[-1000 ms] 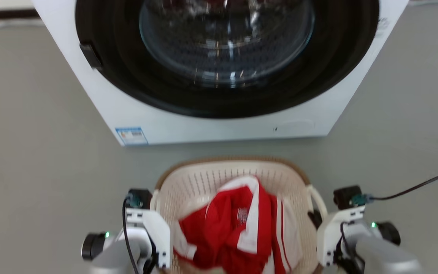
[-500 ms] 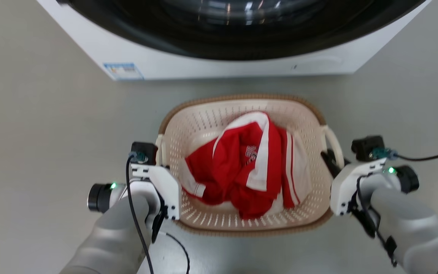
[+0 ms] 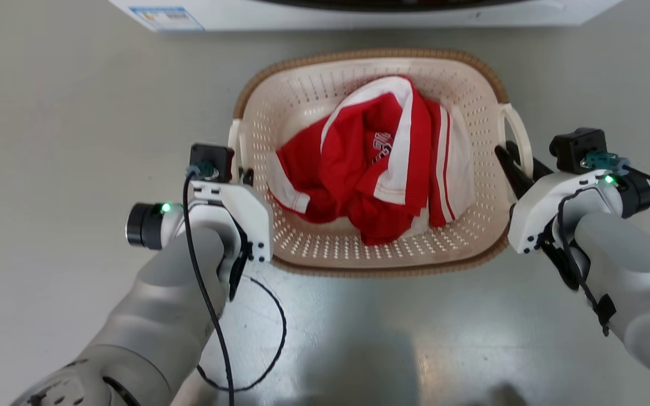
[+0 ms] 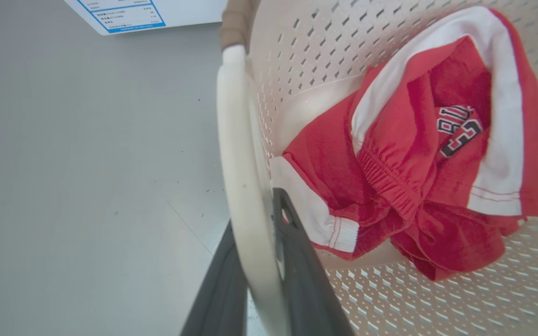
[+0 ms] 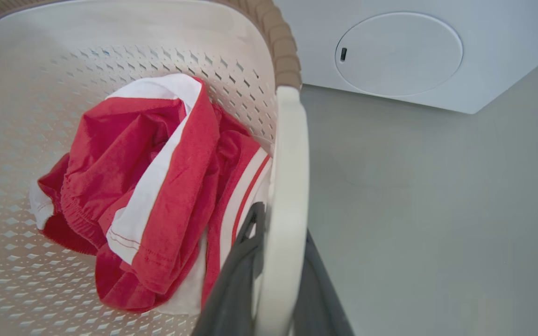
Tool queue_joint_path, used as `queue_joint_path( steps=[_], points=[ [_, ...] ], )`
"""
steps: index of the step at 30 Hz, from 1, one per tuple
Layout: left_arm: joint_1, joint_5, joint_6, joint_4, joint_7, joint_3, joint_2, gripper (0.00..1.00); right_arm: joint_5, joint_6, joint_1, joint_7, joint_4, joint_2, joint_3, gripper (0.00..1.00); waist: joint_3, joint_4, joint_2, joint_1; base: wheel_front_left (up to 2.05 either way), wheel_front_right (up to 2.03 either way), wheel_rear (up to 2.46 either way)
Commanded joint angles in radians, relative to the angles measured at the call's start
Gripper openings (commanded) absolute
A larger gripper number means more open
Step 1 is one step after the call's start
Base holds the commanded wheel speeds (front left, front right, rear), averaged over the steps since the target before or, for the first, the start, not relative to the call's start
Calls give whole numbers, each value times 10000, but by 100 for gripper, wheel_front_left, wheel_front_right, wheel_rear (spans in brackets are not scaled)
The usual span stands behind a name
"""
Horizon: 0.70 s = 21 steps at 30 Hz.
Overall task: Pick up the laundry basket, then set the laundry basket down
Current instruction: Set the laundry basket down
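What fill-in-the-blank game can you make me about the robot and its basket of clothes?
1. The laundry basket is cream-white with a ____ woven-look rim.
2. Inside it lies a crumpled garment that is white and ____.
3. The left end effector and the right end effector are each shut on a white loop ____ at one side of the basket.

Missing words: brown; red; handle

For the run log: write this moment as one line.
left claw: shut on laundry basket handle | right claw: shut on opposite handle | inside: red-and-white garment | lifted: cannot tell
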Motion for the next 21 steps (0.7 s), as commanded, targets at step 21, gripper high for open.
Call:
queue_joint_path(
  steps=[21],
  points=[
    [-869,164,-110,117,-512,6,134,0,-2111,167,710,-225,-815,100,-2016,0,1342,-134,0,0,0,0,0]
  ],
)
